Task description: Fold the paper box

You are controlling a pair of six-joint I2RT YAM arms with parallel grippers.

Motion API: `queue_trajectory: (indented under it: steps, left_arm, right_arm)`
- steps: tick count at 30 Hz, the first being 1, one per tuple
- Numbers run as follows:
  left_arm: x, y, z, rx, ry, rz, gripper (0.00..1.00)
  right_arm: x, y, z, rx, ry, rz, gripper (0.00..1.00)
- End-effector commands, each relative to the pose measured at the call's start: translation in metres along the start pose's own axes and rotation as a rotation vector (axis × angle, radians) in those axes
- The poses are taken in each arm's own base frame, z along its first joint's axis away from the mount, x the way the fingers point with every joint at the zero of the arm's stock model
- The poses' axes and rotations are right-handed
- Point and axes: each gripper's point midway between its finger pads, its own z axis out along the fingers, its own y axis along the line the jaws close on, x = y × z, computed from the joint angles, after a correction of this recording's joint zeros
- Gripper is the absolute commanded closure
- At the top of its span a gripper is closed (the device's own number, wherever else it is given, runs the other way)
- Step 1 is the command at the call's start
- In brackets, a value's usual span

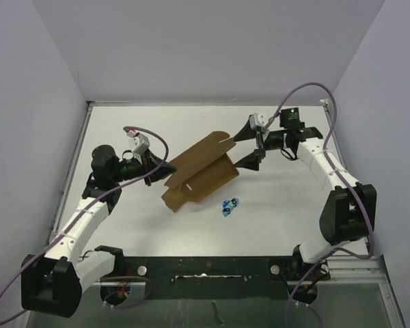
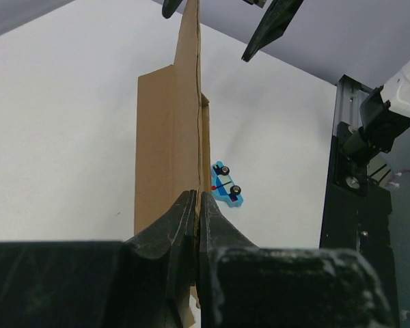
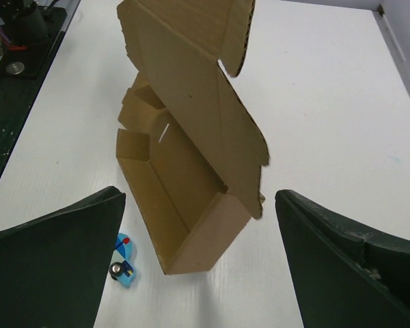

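The paper box [image 1: 199,172] is a brown cardboard die-cut sheet, partly folded, near the table's middle. One long panel stands raised and the tray part with low walls [image 3: 191,205] lies below it. My left gripper [image 1: 155,171] is shut on the box's left edge; in the left wrist view the fingers [image 2: 197,219] clamp the thin cardboard panel [image 2: 169,137] edge-on. My right gripper [image 1: 249,145] is open wide just right of the box's raised end, touching nothing; its fingers [image 3: 61,246] frame the box's near wall.
A tiny blue toy car [image 1: 228,205] lies on the white table just in front of the box; it also shows in the left wrist view [image 2: 227,188] and the right wrist view [image 3: 121,263]. Grey walls enclose the table. A black rail [image 1: 205,270] runs along the near edge.
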Motion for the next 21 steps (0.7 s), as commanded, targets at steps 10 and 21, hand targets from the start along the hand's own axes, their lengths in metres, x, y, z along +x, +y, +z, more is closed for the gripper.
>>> queue_trajectory:
  steps: [10,21]
  left_arm:
    - [-0.003,-0.005,0.004,0.049,0.033,0.051,1.00]
    - [-0.001,-0.008,0.005,0.055,0.038,0.051,1.00]
  right_arm:
    - [0.005,0.024,0.048,-0.164,0.030,-0.004,0.10]
    - [-0.010,0.024,0.050,-0.171,-0.016,0.039,0.40]
